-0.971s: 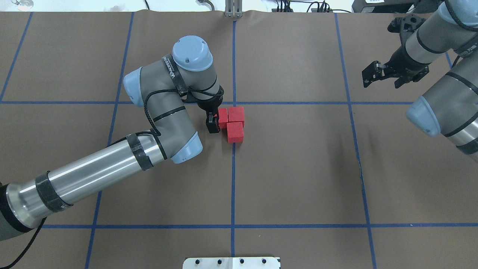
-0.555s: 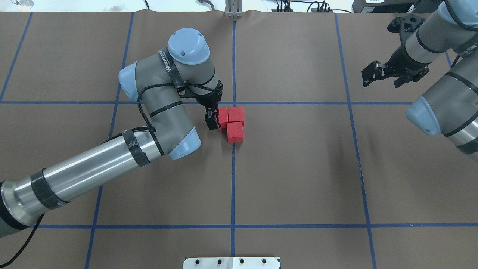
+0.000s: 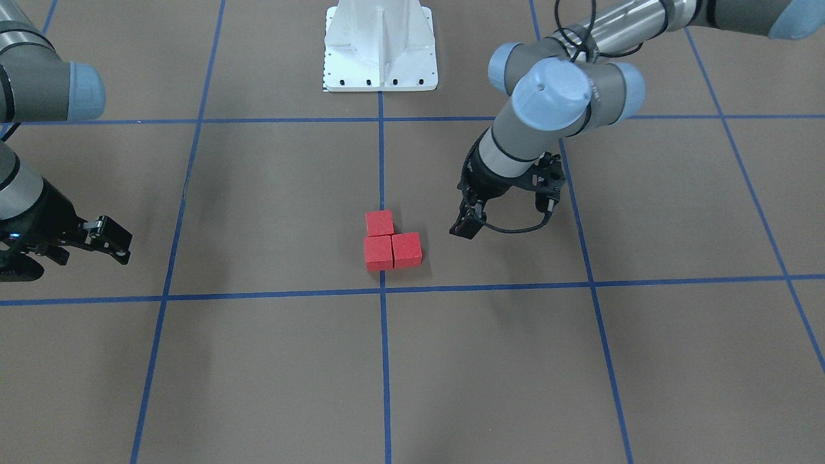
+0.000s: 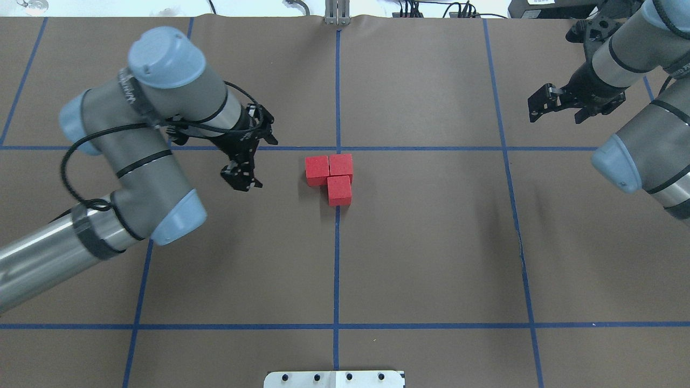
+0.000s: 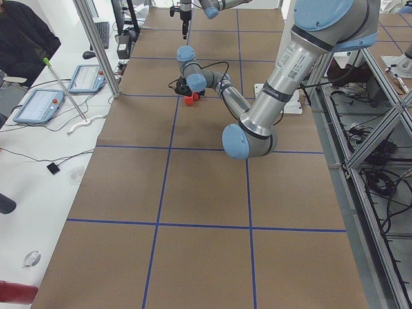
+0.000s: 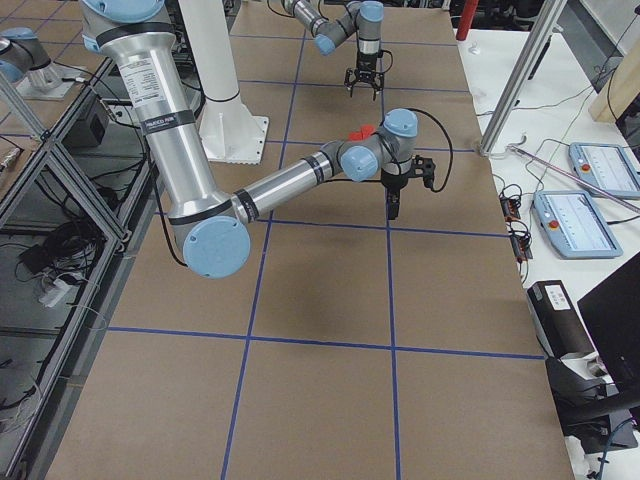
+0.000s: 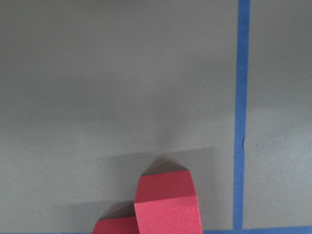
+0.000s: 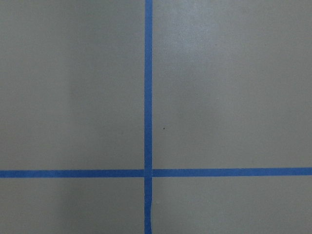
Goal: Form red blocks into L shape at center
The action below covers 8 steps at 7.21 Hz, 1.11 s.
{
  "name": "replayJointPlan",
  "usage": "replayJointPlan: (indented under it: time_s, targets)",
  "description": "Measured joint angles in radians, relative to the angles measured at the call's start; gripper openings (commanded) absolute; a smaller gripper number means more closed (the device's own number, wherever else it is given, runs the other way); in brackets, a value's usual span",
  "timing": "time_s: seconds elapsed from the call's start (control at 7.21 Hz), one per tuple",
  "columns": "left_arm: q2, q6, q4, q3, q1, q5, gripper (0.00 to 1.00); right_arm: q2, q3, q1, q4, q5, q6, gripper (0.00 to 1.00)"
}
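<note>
Red blocks (image 4: 339, 165) form an L just beside the center (image 4: 338, 149); left gripper (image 4: 241, 183) fingers wide open and empty, right gripper (image 4: 558, 110) fingers wide.

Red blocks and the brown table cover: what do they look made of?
Red blocks: matte, no glare, with faintly grainy faces and softened edges in the left wrist view. They could be foam or painted wood; I cannot tell which. Table cover: a matte brown, paper-like sheet with a slightly wavy far edge. Likely kraft paper, not certain.

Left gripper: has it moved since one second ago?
Yes. The left gripper drew back toward the overhead view's left, away from the red blocks and the middle blue line.
</note>
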State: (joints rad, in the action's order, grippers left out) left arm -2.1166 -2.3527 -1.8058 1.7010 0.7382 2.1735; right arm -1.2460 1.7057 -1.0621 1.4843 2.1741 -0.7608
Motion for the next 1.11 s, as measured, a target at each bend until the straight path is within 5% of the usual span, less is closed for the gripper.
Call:
replayJointPlan:
  time_s: [0.28, 0.56, 1.11]
  targets:
    - [0.292, 0.412, -0.004, 0.221, 0.070, 0.003, 1.00, -0.011, 0.000, -0.062, 0.006, 0.013, 0.006, 1.00]
    - [0.523, 0.976, -0.011, 0.281, 0.233, 0.011, 1.00, -0.070, 0.000, -0.146, 0.010, 0.050, 0.101, 1.00]
    - [0.624, 1.918, -0.008, 0.040, 0.673, 0.212, 1.00, -0.247, -0.013, -0.380, 0.053, 0.154, 0.507, 1.00]
